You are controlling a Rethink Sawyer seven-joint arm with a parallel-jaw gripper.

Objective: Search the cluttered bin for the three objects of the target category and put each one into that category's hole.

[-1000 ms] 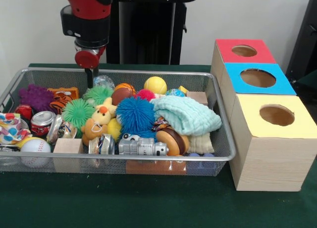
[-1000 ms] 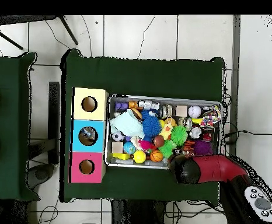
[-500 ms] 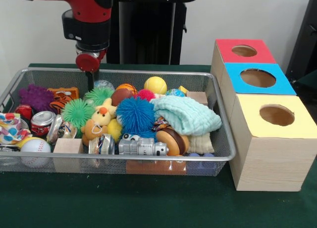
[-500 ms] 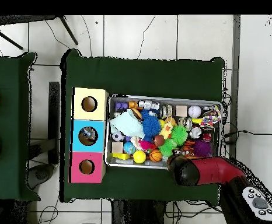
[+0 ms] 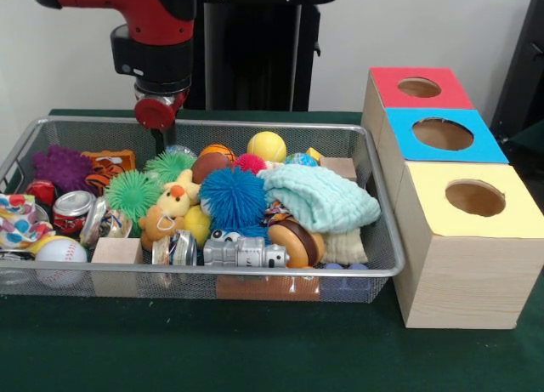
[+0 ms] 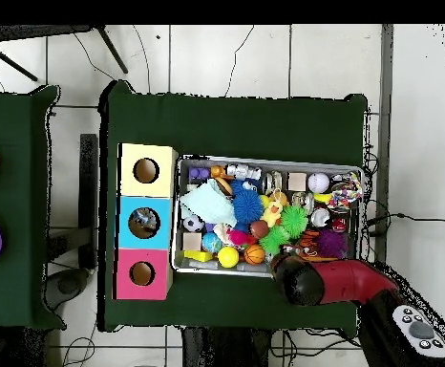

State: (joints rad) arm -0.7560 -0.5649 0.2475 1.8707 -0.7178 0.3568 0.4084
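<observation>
A wire bin (image 5: 374, 239) holds a heap of toys: a yellow ball (image 5: 267, 145), a small basketball (image 5: 217, 149), a brown ball (image 5: 208, 165), a blue spiky ball (image 5: 233, 196), two green spiky balls (image 5: 132, 192), a purple spiky ball (image 5: 61, 167), a baseball (image 5: 59, 251) and a mint cloth (image 5: 321, 196). My gripper (image 5: 158, 142) hangs at the bin's far rim, just behind the green spiky balls and a clear ball; nothing shows in its hold. In the overhead view the red arm (image 6: 307, 280) covers it at the bin's lower edge.
Three wooden boxes stand in a row beside the bin, with a red top (image 5: 421, 88), a blue top (image 5: 442, 134) and a yellow top (image 5: 474, 198), each with one round hole. A plush duck (image 5: 174, 196), soda can (image 5: 72, 209), wooden blocks (image 5: 116, 251) and silver toy (image 5: 242, 252) crowd the bin.
The arm has drifted slightly to the right along the bin's far rim in the front view. Nothing in the bin has moved except the clear ball, which now sits lower.
</observation>
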